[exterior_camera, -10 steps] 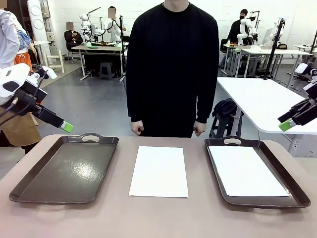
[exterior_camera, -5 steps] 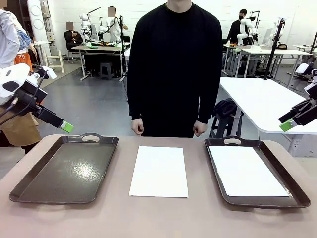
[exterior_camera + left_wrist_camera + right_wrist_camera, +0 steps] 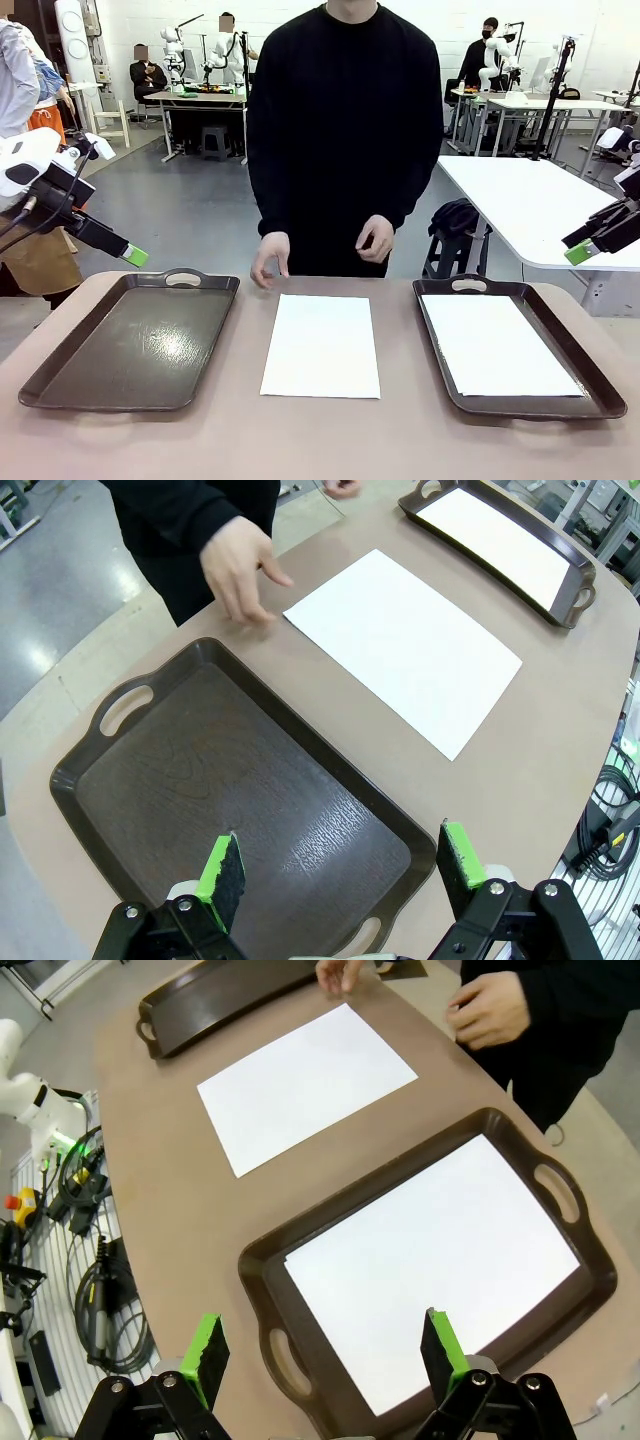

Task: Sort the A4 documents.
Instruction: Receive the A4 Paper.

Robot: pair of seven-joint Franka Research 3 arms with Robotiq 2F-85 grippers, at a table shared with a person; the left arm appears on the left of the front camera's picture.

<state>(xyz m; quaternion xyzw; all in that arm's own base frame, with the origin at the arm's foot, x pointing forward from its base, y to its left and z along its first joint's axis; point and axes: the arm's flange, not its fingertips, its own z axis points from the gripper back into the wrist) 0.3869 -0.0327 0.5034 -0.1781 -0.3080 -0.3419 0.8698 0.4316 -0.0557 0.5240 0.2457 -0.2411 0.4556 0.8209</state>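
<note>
Front view: a hall with white work tables is seen beyond the brown tabletop (image 3: 320, 440). A left tray (image 3: 130, 340) and a right tray (image 3: 530, 407), both dark brown, are set along its left and right edges. One A4 document (image 3: 321, 345) is laid flat at the tabletop's middle, and a second sheet (image 3: 500, 345) is laid in the right tray. The left gripper (image 3: 340, 865) and the right gripper (image 3: 324, 1348) are held wide apart in the air, touching nothing. A person's hand (image 3: 270, 258) is lowered at the far edge, beside the middle document's corner.
</note>
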